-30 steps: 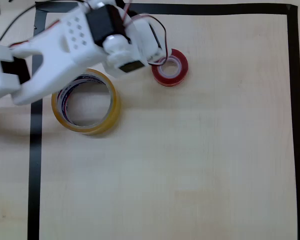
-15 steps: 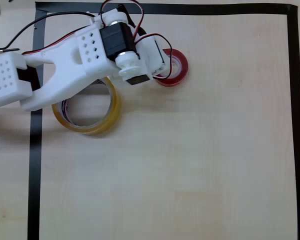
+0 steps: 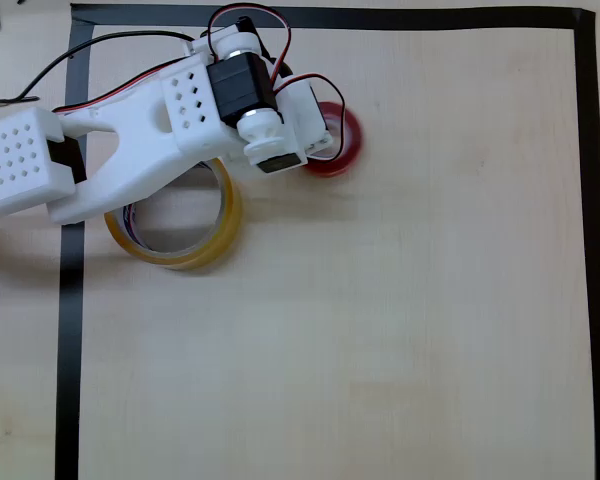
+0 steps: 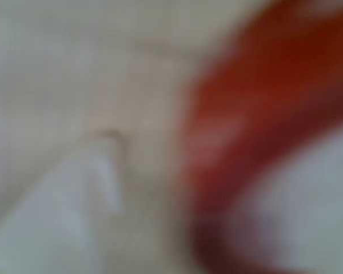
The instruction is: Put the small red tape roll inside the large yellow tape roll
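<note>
In the overhead view, a black tape line (image 3: pixel 70 300) runs down the left side of the pale wooden tabletop (image 3: pixel 380 300) and turns along the top edge, with another strip down the right side. The white arm (image 3: pixel 130 140) reaches in from the left edge and slants up toward the right, crossing the upper part of the large yellow tape roll (image 3: pixel 195 250). That roll lies flat just inside the left tape line, its printed inner core showing at the lower left of the ring.

To the right of it, near the top of the marked area, the hand (image 3: pixel 315 140) sits low over the small red tape roll (image 3: pixel 342 145). The roll lies flat on the tabletop, apart from the yellow one, and its left half is covered by the hand. Red and black wires loop above the wrist motor.

In the wrist view everything is blurred: a pale finger (image 4: pixel 74 211) rises from the lower left, and the red roll (image 4: pixel 246 114) curves across the right half with its white core at the lower right, a strip of tabletop between finger and roll. The hand is at least partly open; whether it is closing on the roll, I cannot tell.
</note>
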Motion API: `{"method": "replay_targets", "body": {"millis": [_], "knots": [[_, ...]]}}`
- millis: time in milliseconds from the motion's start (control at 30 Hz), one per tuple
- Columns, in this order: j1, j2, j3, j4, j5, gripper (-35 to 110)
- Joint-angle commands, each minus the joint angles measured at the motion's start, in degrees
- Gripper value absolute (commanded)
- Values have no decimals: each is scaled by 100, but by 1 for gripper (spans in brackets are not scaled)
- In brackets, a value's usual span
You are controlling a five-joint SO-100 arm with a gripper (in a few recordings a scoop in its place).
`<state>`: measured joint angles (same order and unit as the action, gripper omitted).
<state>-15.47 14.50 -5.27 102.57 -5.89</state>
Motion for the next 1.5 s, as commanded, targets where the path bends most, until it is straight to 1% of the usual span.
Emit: {"method": "replay_targets", "body": {"millis": [0,133,267,567,700,900,1200,1267,1367,1467], "knots": [[-53,237,-352,97,18,0],[-53,334,-369,97,18,0],[-88,984,44,97,-18,0],[-343,3876,2285,97,-35,0],[-360,4860,3384,97,-35,0],[0,5827,4913,97,-35,0],[527,6451,6021,97,-9,0],[545,6662,6504,-53,9,0],[580,7321,7717,-633,9,0],[606,7690,8499,-976,9,0]]}}
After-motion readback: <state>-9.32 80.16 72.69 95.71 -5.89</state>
